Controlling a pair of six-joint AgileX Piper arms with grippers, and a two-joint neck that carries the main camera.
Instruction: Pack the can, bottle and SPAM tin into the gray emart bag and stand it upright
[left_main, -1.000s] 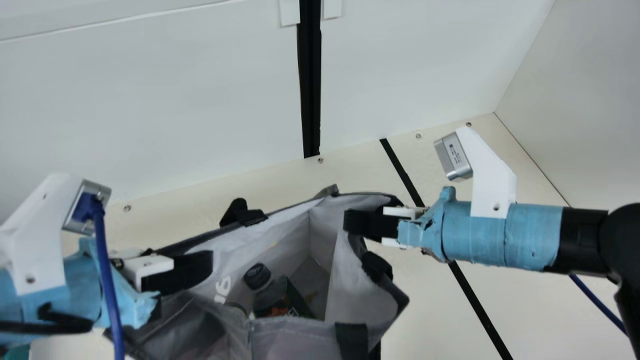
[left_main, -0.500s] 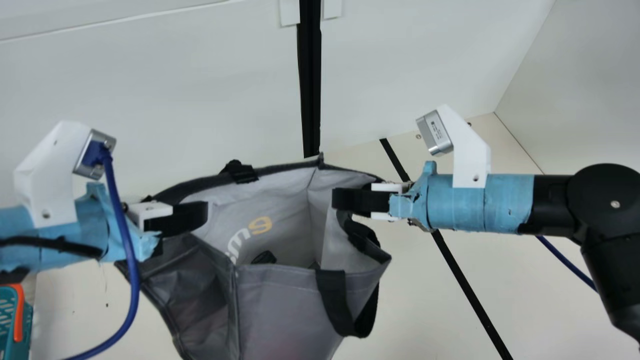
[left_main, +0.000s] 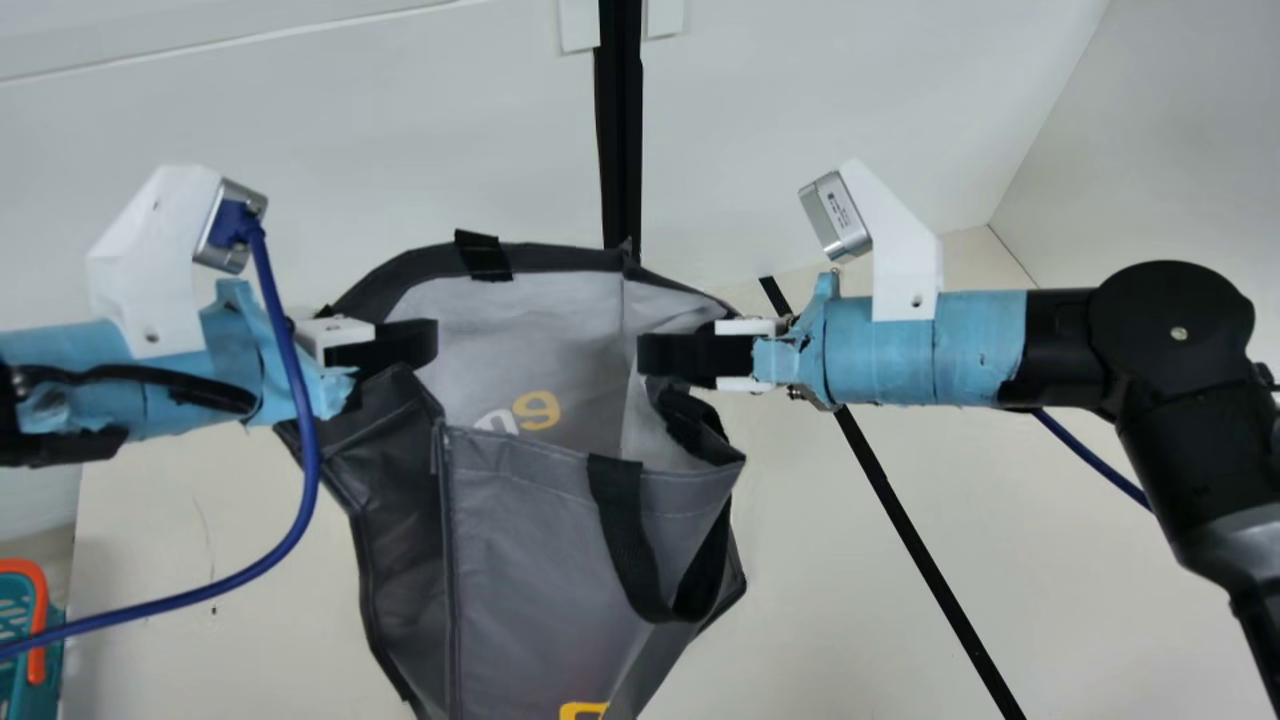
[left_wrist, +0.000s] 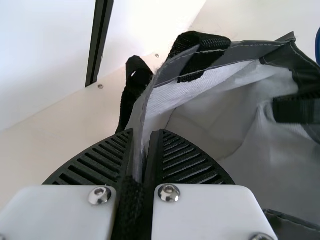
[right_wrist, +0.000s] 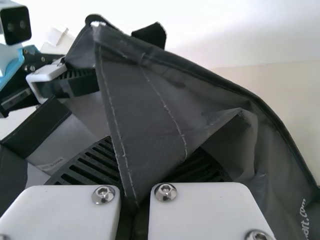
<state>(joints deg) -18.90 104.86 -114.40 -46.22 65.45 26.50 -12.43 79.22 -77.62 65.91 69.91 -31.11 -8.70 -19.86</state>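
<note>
My left gripper (left_main: 390, 345) is shut on the left rim of the gray emart bag (left_main: 540, 530), which hangs upright between the arms in the main view. On the bag's right rim, my right gripper (left_main: 690, 355) is clamped as well. In the left wrist view, the bag's wall (left_wrist: 175, 85) runs between the fingertips of the left gripper (left_wrist: 145, 145). The right wrist view has a fold of the bag (right_wrist: 145, 100) pinched in the right gripper (right_wrist: 150, 175). Can, bottle and tin are hidden from sight.
A teal basket with an orange handle (left_main: 36, 620) stands at the main view's lower left edge. A blue cable (left_main: 305, 480) loops down from the left wrist. White walls rise behind the cream table (left_main: 820, 600).
Both arms have moved up in the main view, lifting the bag and drawing slightly closer together. The bottle seen inside the bag earlier is now out of sight behind its front wall.
</note>
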